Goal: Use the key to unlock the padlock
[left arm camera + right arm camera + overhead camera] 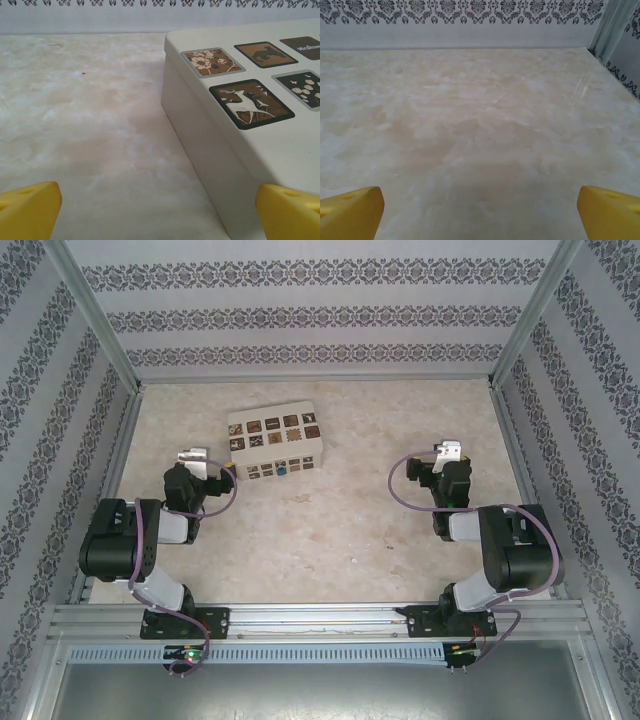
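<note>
Arms of a twin-arm tabletop robot sit folded at the near edge of a beige marble-patterned table [350, 530], each elbow drawn back over its base and each forearm reaching toward the far wall. The left arm [120, 540] bends out to the left, its left gripper [193, 456] pointing away from the base just beside the near left corner of a cream rectangular box with brown picture tiles [275, 432]; gripper and box are close but apart. Seen from the left wrist, the left gripper [160, 215] is spread wide and empty, its yellow fingertips [27, 210] at the two bottom corners, low over the table, with the box's left wall and tiled lid [260, 130] rising ahead on the right. A tiny blue-bodied padlock [282, 469] shows as a blue speck on the box's near long wall, about midway along it and to the right of the left gripper; its shackle is too small to make out. The right arm [515, 550] mirrors the pose on the other side, its right gripper [448, 454] over bare table, well apart from the box. From the right wrist, the right gripper [480, 215] is likewise spread wide and holds nothing, yellow fingertips [350, 212] low over the marble surface. Walls papered in dark patterned bands [300, 315] enclose the table
</note>
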Action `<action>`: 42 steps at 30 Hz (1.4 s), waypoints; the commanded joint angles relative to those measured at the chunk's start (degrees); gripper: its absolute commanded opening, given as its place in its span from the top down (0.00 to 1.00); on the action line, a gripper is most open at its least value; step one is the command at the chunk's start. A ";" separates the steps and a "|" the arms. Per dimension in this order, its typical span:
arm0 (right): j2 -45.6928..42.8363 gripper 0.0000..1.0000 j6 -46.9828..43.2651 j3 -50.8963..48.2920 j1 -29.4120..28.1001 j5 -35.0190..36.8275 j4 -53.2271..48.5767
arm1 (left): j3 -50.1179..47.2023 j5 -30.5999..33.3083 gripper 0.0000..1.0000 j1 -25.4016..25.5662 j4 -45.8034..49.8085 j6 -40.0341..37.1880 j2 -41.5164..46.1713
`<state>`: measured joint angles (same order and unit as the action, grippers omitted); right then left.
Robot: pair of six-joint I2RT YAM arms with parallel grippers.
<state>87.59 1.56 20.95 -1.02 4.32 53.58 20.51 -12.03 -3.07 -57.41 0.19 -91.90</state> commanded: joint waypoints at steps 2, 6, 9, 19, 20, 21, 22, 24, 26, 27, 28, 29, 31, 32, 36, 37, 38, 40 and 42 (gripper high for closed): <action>0.22 0.02 0.76 0.23 -0.39 1.16 1.53 | 0.84 -1.69 0.01 0.13 1.07 -1.05 0.40; 0.22 0.01 0.80 0.23 -0.39 1.18 1.53 | 0.84 -1.74 0.01 0.17 1.09 -1.02 0.36; 0.21 0.02 0.77 0.28 -0.35 1.13 1.53 | 0.84 -1.68 0.01 0.10 1.13 -1.06 0.40; 0.25 0.02 0.74 0.23 -0.38 1.13 1.53 | 0.86 -1.55 0.01 0.10 1.18 -0.89 0.37; 0.17 0.02 0.73 0.22 -0.36 1.21 1.53 | 1.05 -0.78 0.01 0.14 1.36 -0.66 0.40; 0.18 0.02 0.73 0.23 -0.33 1.13 1.53 | 1.15 0.54 0.01 0.15 1.70 -0.27 0.40; 0.16 0.02 0.79 0.22 -0.39 1.13 1.53 | 1.20 2.07 0.01 0.13 1.79 0.25 0.45; 0.21 0.02 0.74 0.20 -0.37 1.18 1.53 | 0.81 4.20 0.01 0.15 1.23 0.96 0.49; 0.19 0.02 0.72 0.18 -0.34 1.20 1.53 | 0.76 4.82 0.01 0.13 1.06 1.24 0.49; 0.15 0.02 0.73 0.18 -0.36 1.14 1.53 | 0.76 4.83 0.01 0.06 1.07 1.23 0.49; 0.18 0.02 0.74 0.15 -0.34 1.13 1.53 | 0.76 4.83 0.01 0.17 1.01 1.22 0.49; 0.18 0.02 0.73 0.18 -0.31 1.13 1.53 | 0.76 4.83 0.01 0.16 0.98 1.22 0.49; 0.12 0.02 0.75 0.21 -0.38 1.14 1.53 | 0.76 4.91 0.01 0.15 1.02 1.23 0.49; 0.19 0.02 0.77 0.19 -0.34 1.13 1.53 | 0.80 4.91 0.01 0.17 1.10 1.25 0.41; 0.24 0.02 0.74 0.23 -0.32 1.18 1.53 | 0.80 5.09 0.01 0.17 1.30 1.22 0.47; 0.26 0.02 0.73 0.19 -0.33 1.13 1.53 | 0.77 5.00 0.01 0.14 1.17 1.29 0.43; 0.05 0.02 0.74 0.15 -0.39 1.14 1.61 | 0.59 4.79 0.01 0.09 0.77 1.35 0.49; -0.01 0.02 0.64 0.27 -0.34 0.83 1.41 | 0.11 3.79 0.01 0.08 -0.10 1.25 0.47; -1.03 0.02 0.55 0.49 -0.39 0.16 0.34 | -0.39 2.23 0.01 -0.05 -0.96 0.82 0.82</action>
<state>87.59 1.56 20.95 -1.02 4.69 53.54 20.60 -7.86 -3.07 -56.97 0.60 -91.88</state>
